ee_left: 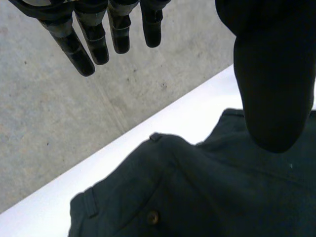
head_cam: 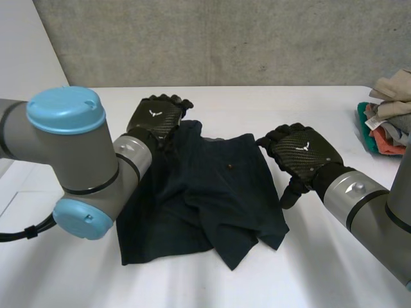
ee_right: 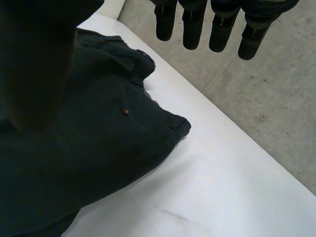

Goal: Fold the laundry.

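A pair of dark navy shorts (head_cam: 205,192) lies crumpled in the middle of the white table (head_cam: 270,102), its waistband toward the far edge. My left hand (head_cam: 156,117) hovers open above the waistband's left corner, fingers (ee_left: 94,42) straight and holding nothing. The shorts (ee_left: 197,192) lie below its palm, with a belt loop and a button showing. At the waistband's right corner my right hand (head_cam: 298,154) floats open just beside the cloth. Its fingers (ee_right: 217,27) are straight and its thumb (ee_right: 39,59) is beside the shorts (ee_right: 84,148).
A pile of mixed clothes (head_cam: 388,112), beige, grey, teal and orange, sits at the table's far right edge. A grey concrete wall rises behind the table. Bare white tabletop (ee_right: 207,197) spreads to the right of the shorts and in front of them.
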Robot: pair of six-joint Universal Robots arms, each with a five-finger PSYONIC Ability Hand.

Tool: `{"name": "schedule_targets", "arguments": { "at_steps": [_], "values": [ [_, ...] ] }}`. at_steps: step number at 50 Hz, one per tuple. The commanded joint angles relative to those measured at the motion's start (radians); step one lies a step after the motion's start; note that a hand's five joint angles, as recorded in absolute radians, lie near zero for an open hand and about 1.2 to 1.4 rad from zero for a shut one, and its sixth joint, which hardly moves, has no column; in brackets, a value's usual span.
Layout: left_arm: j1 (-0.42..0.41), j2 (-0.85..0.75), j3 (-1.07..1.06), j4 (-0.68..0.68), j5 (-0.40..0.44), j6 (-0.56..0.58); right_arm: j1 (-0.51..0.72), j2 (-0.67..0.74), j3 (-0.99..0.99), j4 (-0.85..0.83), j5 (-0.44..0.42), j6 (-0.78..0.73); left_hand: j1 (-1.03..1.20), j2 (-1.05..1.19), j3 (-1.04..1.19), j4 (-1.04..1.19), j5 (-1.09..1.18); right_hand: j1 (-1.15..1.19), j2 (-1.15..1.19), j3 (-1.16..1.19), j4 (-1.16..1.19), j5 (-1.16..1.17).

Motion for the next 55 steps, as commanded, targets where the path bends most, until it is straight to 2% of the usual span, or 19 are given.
{"name": "schedule_targets", "arguments": {
  "at_steps": [1, 7, 13, 18, 23, 25, 28, 29, 30, 34, 38, 42, 48, 51, 54, 55],
  "values": [
    [-0.023, 0.033, -0.022, -0.018, 0.051, 0.002, -0.018, 0.01, -0.031, 0.012, 0.034, 0.019, -0.023, -0.033, -0.04, -0.03, -0.05, -0.061, -0.041, -0.036, -0.037, -0.051],
    [-0.142, 0.009, 0.001, -0.056, 0.086, 0.051, -0.047, 0.077, -0.107, 0.064, 0.109, -0.014, -0.023, -0.033, -0.04, -0.03, -0.05, -0.061, -0.041, -0.036, -0.037, -0.051],
    [-0.259, -0.082, 0.078, -0.09, 0.072, 0.133, -0.075, 0.11, -0.144, 0.116, 0.124, -0.019, -0.023, -0.033, -0.04, -0.03, -0.05, -0.061, -0.041, -0.036, -0.037, -0.051],
    [-0.339, -0.218, 0.208, -0.143, 0.01, 0.218, -0.092, 0.125, -0.152, 0.122, 0.126, -0.024, -0.023, -0.033, -0.04, -0.03, -0.05, -0.061, -0.041, -0.036, -0.037, -0.051],
    [-0.374, -0.333, 0.323, -0.234, -0.063, 0.26, -0.107, 0.136, -0.157, 0.121, 0.126, -0.036, -0.019, -0.029, -0.036, -0.026, -0.047, -0.061, -0.041, -0.036, -0.037, -0.051],
    [-0.38, -0.355, 0.353, -0.271, -0.079, 0.263, -0.112, 0.137, -0.158, 0.121, 0.124, -0.041, 0.077, 0.067, 0.06, 0.07, 0.05, -0.061, -0.041, -0.036, -0.037, -0.051],
    [-0.383, -0.369, 0.388, -0.317, -0.101, 0.254, -0.123, 0.14, -0.164, 0.121, 0.123, -0.044, 0.689, 0.679, 0.672, 0.682, 0.661, -0.061, -0.041, -0.036, -0.037, -0.051],
    [-0.38, -0.366, 0.393, -0.332, -0.106, 0.249, -0.126, 0.14, -0.166, 0.119, 0.123, -0.044, 1.093, 1.083, 1.076, 1.085, 1.065, -0.061, -0.041, -0.036, -0.037, -0.051],
    [-0.377, -0.36, 0.39, -0.335, -0.11, 0.251, -0.132, 0.14, -0.169, 0.121, 0.121, -0.042, 1.198, 1.188, 1.181, 1.191, 1.17, -0.061, -0.041, -0.036, -0.037, -0.051],
    [-0.345, -0.297, 0.331, -0.344, -0.168, 0.237, -0.141, 0.14, -0.175, 0.121, 0.114, -0.044, 1.199, 1.189, 1.182, 1.192, 1.171, -0.061, -0.041, -0.036, -0.037, -0.051],
    [-0.268, -0.166, 0.212, -0.32, -0.224, 0.268, -0.137, 0.143, -0.175, 0.121, 0.086, -0.045, 1.199, 1.189, 1.182, 1.192, 1.171, -0.061, -0.041, -0.036, -0.037, -0.051],
    [-0.193, -0.087, 0.124, -0.305, -0.215, 0.364, -0.115, 0.159, -0.177, 0.127, 0.042, -0.053, 1.199, 1.189, 1.182, 1.192, 1.171, -0.061, -0.041, -0.036, -0.037, -0.051],
    [-0.078, 0.007, 0.002, -0.317, -0.198, 0.473, -0.084, 0.176, -0.177, 0.138, 0.031, -0.065, 1.199, 1.189, 1.182, 1.192, 1.171, -0.061, -0.041, -0.036, -0.037, -0.051],
    [0.012, 0.056, -0.081, -0.309, -0.17, 0.568, -0.064, 0.179, -0.177, 0.141, 0.029, -0.068, 1.199, 1.189, 1.182, 1.192, 1.171, -0.061, -0.041, -0.036, -0.037, -0.051],
    [0.069, 0.081, -0.121, -0.298, -0.147, 0.631, -0.04, 0.182, -0.175, 0.134, 0.026, -0.064, 1.199, 1.189, 1.182, 1.192, 1.171, -0.061, -0.041, -0.036, -0.037, -0.051],
    [0.104, 0.096, -0.147, -0.295, -0.118, 0.66, -0.022, 0.185, -0.172, 0.128, 0.028, -0.061, 1.199, 1.189, 1.182, 1.192, 1.171, -0.061, -0.041, -0.036, -0.037, -0.051]
  ]
}}
